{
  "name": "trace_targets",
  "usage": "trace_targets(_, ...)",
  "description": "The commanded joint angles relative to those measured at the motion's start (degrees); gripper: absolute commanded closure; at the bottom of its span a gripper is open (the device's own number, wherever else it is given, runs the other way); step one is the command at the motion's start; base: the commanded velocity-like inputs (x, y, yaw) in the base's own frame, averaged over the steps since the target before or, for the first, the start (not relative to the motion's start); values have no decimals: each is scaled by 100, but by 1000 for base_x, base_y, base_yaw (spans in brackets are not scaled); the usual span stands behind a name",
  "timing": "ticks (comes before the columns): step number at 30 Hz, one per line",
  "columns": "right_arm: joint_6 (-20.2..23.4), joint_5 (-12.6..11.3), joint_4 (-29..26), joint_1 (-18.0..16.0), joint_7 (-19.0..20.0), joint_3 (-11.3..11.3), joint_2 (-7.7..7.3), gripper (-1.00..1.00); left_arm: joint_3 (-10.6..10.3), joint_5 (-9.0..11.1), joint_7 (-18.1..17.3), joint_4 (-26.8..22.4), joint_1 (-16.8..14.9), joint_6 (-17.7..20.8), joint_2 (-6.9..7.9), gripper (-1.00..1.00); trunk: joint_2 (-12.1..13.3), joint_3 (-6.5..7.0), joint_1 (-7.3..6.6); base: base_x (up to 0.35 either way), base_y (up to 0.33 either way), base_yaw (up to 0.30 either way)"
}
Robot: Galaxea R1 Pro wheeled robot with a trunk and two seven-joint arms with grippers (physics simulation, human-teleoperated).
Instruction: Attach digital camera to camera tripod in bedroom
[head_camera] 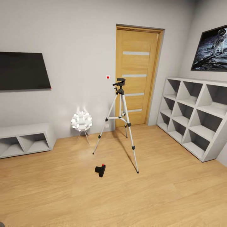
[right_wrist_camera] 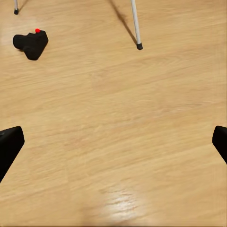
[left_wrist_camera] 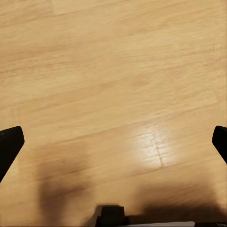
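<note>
On the wood floor (head_camera: 176, 195), one digital camera (head_camera: 100, 170) beside one camera tripod (head_camera: 121, 123).

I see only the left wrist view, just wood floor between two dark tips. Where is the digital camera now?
Observer: The digital camera lies on the floor, beside the camera tripod, in front of its left leg.
Operator: Is the tripod standing?
Observer: Yes, upright before the wooden door, its head bare.
Operator: Does the right tool hold something?
Observer: No. The right tool is open over bare floor, short of the camera.
</note>
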Motion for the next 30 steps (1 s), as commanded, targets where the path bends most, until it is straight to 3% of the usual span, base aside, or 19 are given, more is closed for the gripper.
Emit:
trace_targets(1, -9, 1, -4, 1, -5, -1, 1, -100, -2, 2, 0, -2, 0, -12, -1, -100, -3, -14, 0, 0, 0, 0)
trace_targets(30, -8, 1, -5, 1, -5, 1, 1, -100, 4, 1, 0, -2, 0, -12, 2, -100, -3, -283, 0, 0, 0, 0)
